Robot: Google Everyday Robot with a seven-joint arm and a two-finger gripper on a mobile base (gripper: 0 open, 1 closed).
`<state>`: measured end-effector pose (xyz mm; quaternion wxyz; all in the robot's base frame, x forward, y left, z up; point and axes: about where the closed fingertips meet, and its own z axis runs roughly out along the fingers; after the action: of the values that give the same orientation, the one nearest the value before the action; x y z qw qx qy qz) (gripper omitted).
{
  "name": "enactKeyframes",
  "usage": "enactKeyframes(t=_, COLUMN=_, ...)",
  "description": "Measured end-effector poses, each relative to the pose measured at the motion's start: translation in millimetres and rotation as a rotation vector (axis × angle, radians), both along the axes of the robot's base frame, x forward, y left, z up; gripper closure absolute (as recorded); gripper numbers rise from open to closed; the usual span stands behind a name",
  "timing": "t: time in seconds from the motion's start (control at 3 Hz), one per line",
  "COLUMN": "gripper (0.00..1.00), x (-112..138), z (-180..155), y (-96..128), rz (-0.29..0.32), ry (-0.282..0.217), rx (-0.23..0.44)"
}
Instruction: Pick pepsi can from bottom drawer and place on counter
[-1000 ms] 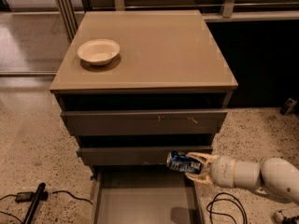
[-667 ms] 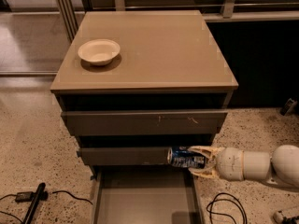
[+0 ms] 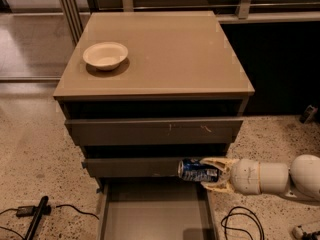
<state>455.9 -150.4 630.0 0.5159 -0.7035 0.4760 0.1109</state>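
A: Camera view, leftmost: bowl [image 3: 105, 55] near left edge of tabletop [image 3: 175, 49]; below, open drawer [image 3: 150, 214].
B: Further right?
A: Can [image 3: 195, 170], sideways, above drawer's right wall, clamped in the jaws of gripper [image 3: 209, 173] reaching from the right.
B: Sideways probably for lifting clear. Must rise past front edge; ample bare tabletop right of bowl.

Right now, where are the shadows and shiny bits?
In the camera view, the white round bowl throws a dark shadow on the glossy tan counter, which carries a pale sheen; the cream pincer, at lower right by the open grey bottom drawer, grips the dark-blue soda can in dimmer light.
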Motion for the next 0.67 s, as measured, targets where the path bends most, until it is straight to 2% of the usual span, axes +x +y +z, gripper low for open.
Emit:
enactKeyframes(t=0.33, gripper=1.00, x=0.4, z=13.6, y=3.9, rz=-0.055, ry=0.003, rx=0.004)
enactKeyframes(t=0.67, gripper=1.00, x=1.7, z=41.6, y=8.7, rz=-0.151, ry=-0.011, rx=0.004)
